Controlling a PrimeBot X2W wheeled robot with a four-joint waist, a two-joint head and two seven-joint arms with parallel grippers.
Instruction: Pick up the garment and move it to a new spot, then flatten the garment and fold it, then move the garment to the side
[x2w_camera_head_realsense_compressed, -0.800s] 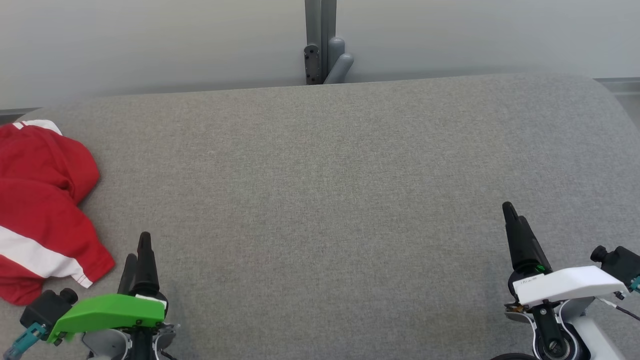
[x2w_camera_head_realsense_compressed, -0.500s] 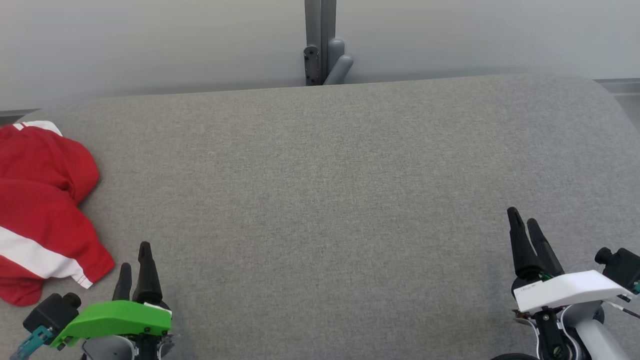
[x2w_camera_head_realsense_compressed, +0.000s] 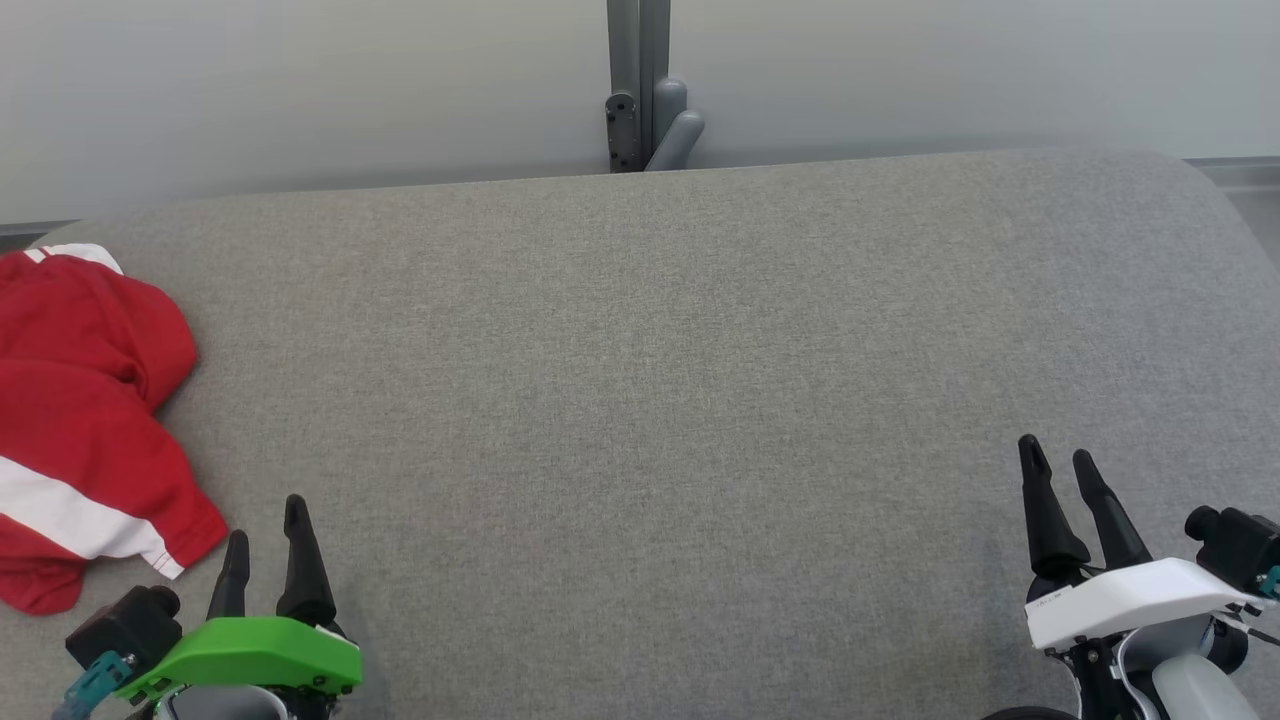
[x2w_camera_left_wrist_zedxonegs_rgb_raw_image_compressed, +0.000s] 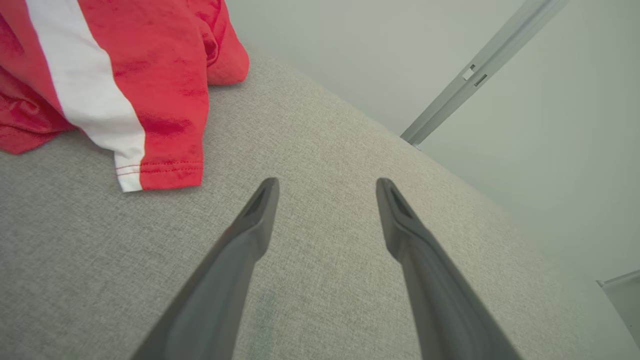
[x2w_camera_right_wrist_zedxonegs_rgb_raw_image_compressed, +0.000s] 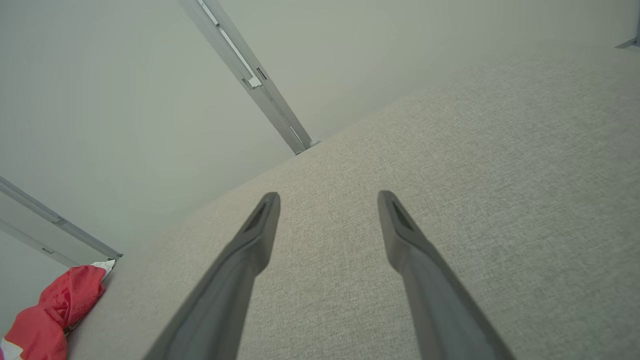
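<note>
One red garment (x2w_camera_head_realsense_compressed: 90, 400) with a white stripe lies bunched at the left edge of the grey padded table (x2w_camera_head_realsense_compressed: 640, 380). Its long axis runs from far to near, and a hemmed end points toward the near right. Just beside that end, the one left gripper (x2w_camera_head_realsense_compressed: 266, 522) stands with its fingers apart, holding nothing. Well apart, at the right, the one right gripper (x2w_camera_head_realsense_compressed: 1055, 450) is likewise spread and empty. Since the earlier frames both grippers have turned and shifted slightly, their fingers still apart; the garment has not moved.
</note>
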